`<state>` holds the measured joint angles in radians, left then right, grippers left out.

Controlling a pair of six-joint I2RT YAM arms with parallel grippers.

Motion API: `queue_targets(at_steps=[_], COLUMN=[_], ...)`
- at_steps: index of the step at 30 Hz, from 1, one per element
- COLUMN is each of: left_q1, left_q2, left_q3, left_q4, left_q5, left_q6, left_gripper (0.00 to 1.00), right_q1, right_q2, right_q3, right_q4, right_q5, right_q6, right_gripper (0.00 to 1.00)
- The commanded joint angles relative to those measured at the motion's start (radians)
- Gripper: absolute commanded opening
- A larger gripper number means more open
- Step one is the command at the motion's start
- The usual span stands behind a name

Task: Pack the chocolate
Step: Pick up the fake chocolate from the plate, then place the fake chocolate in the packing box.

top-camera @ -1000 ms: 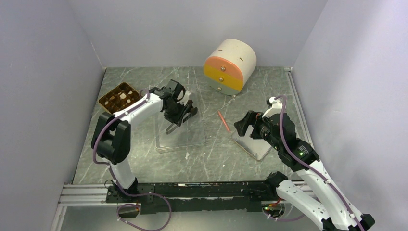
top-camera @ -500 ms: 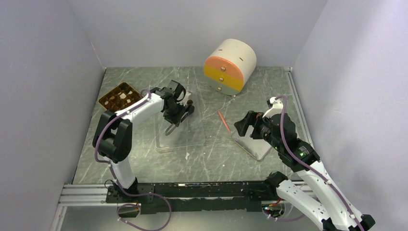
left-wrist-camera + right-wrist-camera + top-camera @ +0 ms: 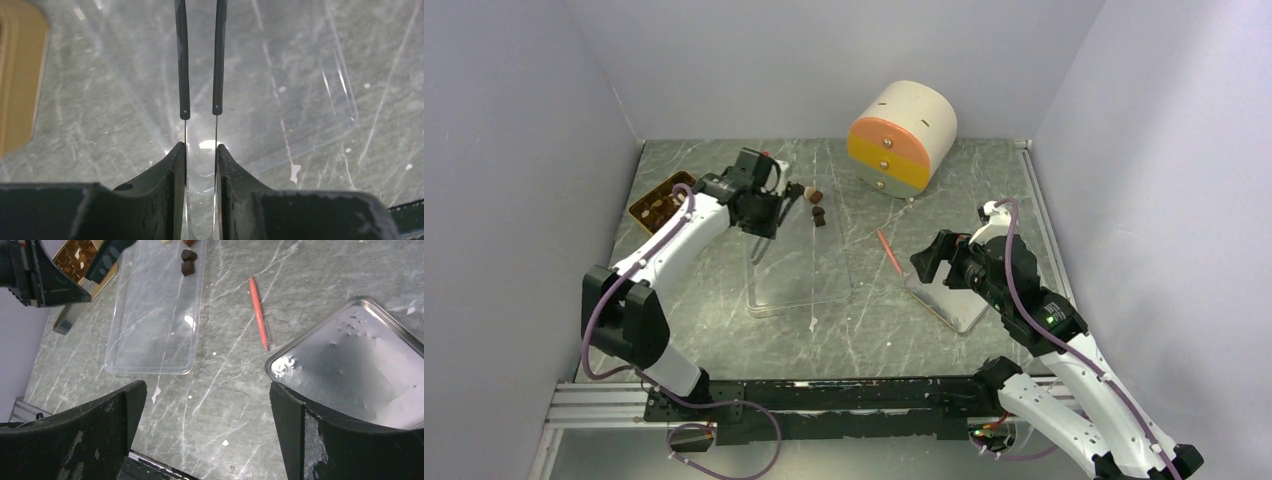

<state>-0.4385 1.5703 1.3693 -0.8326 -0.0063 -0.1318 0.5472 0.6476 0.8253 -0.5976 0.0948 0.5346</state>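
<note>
Three dark brown chocolate pieces [image 3: 815,204] [image 3: 188,262] lie at the far end of a clear plastic tray [image 3: 799,262] [image 3: 152,315]. More chocolate pieces sit in the golden-brown compartmented tray [image 3: 656,198] [image 3: 80,254] at the back left. My left gripper [image 3: 762,212] [image 3: 201,150] hangs between the two trays, shut on metal tongs [image 3: 201,65] with black tips. Nothing shows between the tong arms. My right gripper [image 3: 926,262] [image 3: 207,405] stands wide open above the table, holding nothing.
A thin orange-red stick [image 3: 889,251] [image 3: 259,310] lies between the clear tray and a shallow metal tin [image 3: 949,302] [image 3: 350,360] under my right arm. A round cream, orange and yellow drawer unit [image 3: 901,136] stands at the back. Walls close in on three sides.
My left arm has swung back and left toward the golden tray, uncovering the chocolate pieces on the clear tray. Its jaws have narrowed on the tongs. The right arm has not moved.
</note>
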Motion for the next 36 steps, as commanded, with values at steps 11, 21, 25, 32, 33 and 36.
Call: queue_targets(at_steps=[11, 21, 25, 32, 33, 36], left_q1=[0.369, 0.496, 0.527, 0.557, 0.561, 0.575], left_q2=[-0.151, -0.222, -0.227, -0.167, -0.155, -0.129], left_q3=[-0.097, -0.177, -0.176, -0.201, -0.204, -0.211], left_q4=[0.003, 0.053, 0.056, 0.081, 0.087, 0.1], left_q5=[-0.069, -0.097, -0.115, -0.071, -0.065, -0.053], left_q6=[-0.077, -0.088, -0.097, -0.114, -0.117, -0.124], left_gripper=[0.16, 0.16, 0.17, 0.18, 0.18, 0.17], right_q1=[0.006, 0.005, 0.005, 0.006, 0.006, 0.005], right_q2=[-0.023, -0.021, -0.026, -0.025, -0.025, -0.029], right_q3=[0.002, 0.003, -0.006, 0.005, 0.01, 0.017], right_q4=[0.033, 0.028, 0.033, 0.033, 0.029, 0.02], right_q5=[-0.014, -0.018, -0.021, -0.025, -0.019, -0.011], right_q6=[-0.037, -0.061, -0.058, -0.061, -0.063, -0.068], right_gripper=[0.99, 0.99, 0.99, 0.99, 0.99, 0.99])
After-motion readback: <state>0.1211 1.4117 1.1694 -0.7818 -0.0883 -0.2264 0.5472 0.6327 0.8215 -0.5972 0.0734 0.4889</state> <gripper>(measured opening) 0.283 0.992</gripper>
